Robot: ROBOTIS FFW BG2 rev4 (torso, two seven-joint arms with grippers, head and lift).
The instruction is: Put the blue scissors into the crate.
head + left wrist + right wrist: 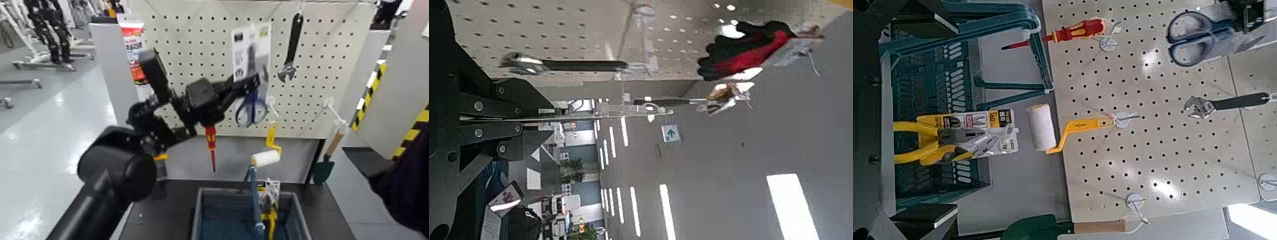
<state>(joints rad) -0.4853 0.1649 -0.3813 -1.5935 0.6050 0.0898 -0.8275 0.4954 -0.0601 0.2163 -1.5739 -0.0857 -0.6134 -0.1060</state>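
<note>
The blue scissors (pixel 251 105) are held on their white-and-grey card by my left gripper, off the hook, in front of the pegboard; they also show in the right wrist view (pixel 1193 36). My left arm reaches up from the lower left. My left gripper (pixel 247 83) sits on the card just above the blue handles and looks shut on it; it also shows in the right wrist view (pixel 1241 18). The grey-blue crate (pixel 203 214) stands below at the front, with its upright handle bar (pixel 255 191); it also shows in the right wrist view (pixel 938 75). My right arm (pixel 408 182) is parked low at the right, gripper out of sight.
A red-and-yellow screwdriver (pixel 210 143), a black wrench (pixel 292 48), a yellow-handled paint roller (pixel 265 157) and a green trowel (pixel 323 167) hang on the pegboard (pixel 191 57). Yellow pliers on a card (pixel 953 135) lie in the crate. A white post (pixel 115 70) stands left.
</note>
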